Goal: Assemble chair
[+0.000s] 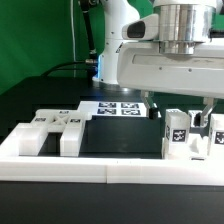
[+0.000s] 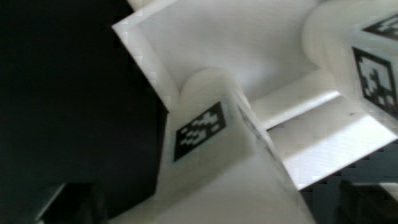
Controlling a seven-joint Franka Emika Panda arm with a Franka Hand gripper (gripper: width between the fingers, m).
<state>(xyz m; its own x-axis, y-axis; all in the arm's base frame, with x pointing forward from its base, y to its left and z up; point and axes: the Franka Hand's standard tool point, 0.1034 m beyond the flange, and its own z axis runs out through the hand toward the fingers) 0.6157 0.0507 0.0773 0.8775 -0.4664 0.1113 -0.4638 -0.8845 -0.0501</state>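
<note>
1. Exterior view: 1 gripper, jaws wide, just above tagged chair blocks, exterior view's right; further chair parts left, behind border wall.
2. Wrist view alone: chair piece, tag close up.

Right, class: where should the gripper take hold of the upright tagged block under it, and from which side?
Probably its upper part, across the two sides, coming from above: the block stands upright with its top free, and the open gripper hangs just over it. A second block stands close beside it.
</note>
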